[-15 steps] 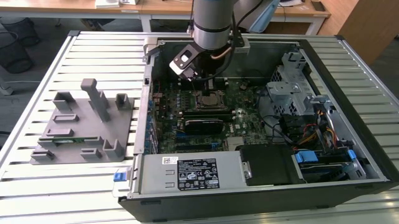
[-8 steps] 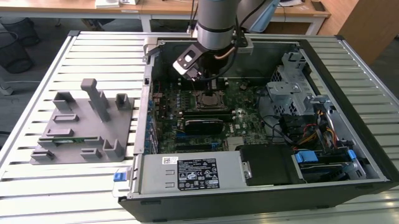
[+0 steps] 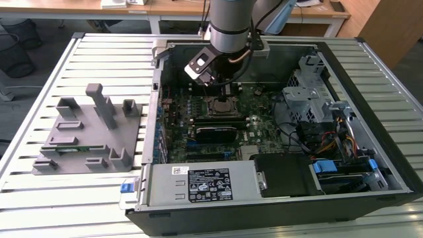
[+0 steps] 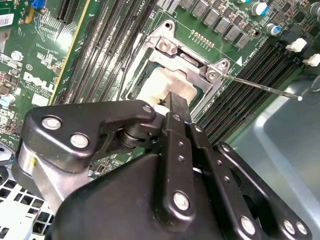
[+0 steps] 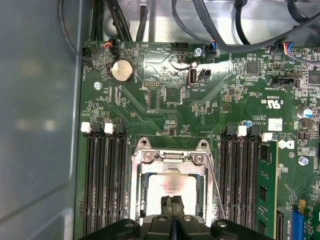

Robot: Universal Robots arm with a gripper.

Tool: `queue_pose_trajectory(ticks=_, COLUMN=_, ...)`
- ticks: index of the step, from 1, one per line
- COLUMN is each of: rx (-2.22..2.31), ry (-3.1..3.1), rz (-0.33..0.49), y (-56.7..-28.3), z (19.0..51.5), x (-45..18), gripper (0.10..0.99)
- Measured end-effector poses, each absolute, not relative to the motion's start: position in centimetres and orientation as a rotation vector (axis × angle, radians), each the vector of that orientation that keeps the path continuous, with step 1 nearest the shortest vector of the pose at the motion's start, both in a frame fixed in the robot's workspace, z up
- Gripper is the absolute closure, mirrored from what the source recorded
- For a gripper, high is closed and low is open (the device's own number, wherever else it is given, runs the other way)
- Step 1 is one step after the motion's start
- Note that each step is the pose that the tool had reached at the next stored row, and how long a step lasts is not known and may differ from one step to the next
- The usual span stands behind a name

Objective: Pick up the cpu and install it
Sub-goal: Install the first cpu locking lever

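Lying flat in the socket (image 5: 170, 156), the cpu (image 5: 172, 186) shows its pale silver top inside the metal frame, and its edges run parallel to the frame's edges. The socket sits near the middle of the green board (image 5: 165, 105).

The gripper (image 5: 172, 202) stands right over the cpu, at the cpu's edge that is nearest to the first wrist camera. Its two black fingers (image 5: 168, 204) are pressed together, so it is closed. If the tips touch the silver top or stay just above it, I cannot tell.

Black slots (image 5: 102, 185) run along both sides of the socket. A green stick (image 5: 265, 195) stands in the outermost slot on one side. A round battery (image 5: 122, 71) lies on the board, well apart from the socket and near the board's corner.

In the exterior view the arm (image 3: 228, 25) comes down into the open case (image 3: 264, 220), which lies on the slatted table (image 3: 99, 64). A grey holder (image 3: 79, 148) rests on the table just beside the case, toward the exterior view's left.
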State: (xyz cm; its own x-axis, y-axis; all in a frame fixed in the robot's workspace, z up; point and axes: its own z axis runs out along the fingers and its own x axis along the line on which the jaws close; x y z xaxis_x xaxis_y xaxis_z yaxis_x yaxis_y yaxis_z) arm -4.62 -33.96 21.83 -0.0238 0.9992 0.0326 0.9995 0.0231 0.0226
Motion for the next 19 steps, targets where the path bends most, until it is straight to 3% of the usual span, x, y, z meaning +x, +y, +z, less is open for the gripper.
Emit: queue_pose_trajectory(ticks=19, rx=-2.19, ry=-2.241, rz=-0.061, y=-34.0, z=26.3, x=-4.6, gripper=0.98)
